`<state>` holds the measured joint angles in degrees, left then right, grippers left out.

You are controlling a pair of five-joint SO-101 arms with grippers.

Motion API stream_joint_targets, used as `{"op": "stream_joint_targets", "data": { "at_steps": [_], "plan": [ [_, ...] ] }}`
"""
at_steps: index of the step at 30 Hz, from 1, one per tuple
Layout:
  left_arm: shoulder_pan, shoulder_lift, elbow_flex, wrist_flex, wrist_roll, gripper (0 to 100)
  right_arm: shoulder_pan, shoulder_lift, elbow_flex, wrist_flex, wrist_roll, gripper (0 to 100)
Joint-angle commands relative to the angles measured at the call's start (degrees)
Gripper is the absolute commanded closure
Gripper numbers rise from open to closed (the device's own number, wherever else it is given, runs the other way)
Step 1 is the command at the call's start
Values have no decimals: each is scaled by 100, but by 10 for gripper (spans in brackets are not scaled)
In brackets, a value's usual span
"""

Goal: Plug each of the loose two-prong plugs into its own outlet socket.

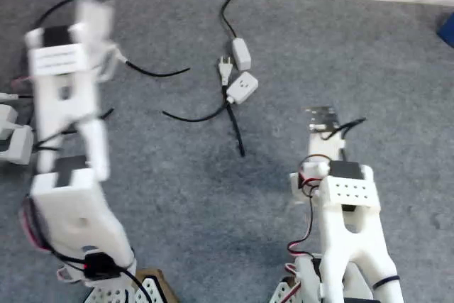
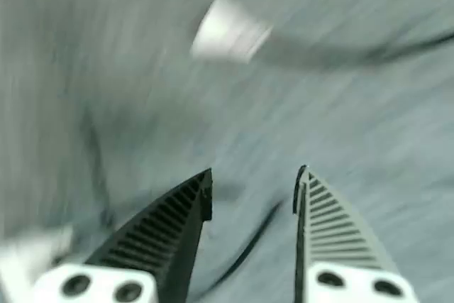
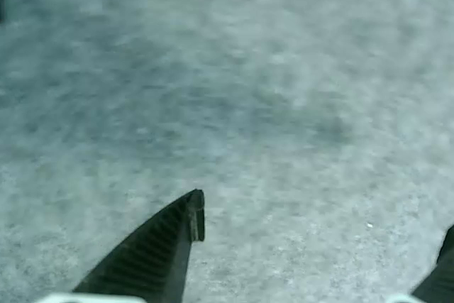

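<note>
Grey tabletop point(image 1: 177, 196) holds the white plug point(image 1: 225, 69) and the socket point(image 1: 242, 88) just beside it, far middle, unplugged. Your left jaws stand part open and right jaws wide, both empty. You're at the approach step, I judge; next, lower one over the plug.

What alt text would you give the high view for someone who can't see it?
A white outlet socket, a two-prong plug and another white block lie clustered with black cords on a grey table. White robot arms, left and right, flank them, touching none.
</note>
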<state>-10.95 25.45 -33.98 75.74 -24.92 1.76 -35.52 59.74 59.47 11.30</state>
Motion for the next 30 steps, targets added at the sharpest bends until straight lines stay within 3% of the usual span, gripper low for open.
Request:
{"op": "stream_joint_targets", "data": {
  "at_steps": [1, 7, 14, 22, 30],
  "plan": [
    [1279, 189, -646, -264, 97, 800, 426, -57, -295, -163, -35, 523],
    [2334, 1552, -1420, -888, 70, 798, 462, -57, -286, -171, -35, 523],
    [2985, 3134, -3407, -624, -105, 796, 92, -57, -31, -479, -35, 523],
    [3169, 4488, -4576, -589, -79, 800, 57, -57, 48, -602, -44, 523],
    [3143, 4822, -4725, -360, -70, 800, 31, -57, 189, -813, -360, 523]
  ]
}}
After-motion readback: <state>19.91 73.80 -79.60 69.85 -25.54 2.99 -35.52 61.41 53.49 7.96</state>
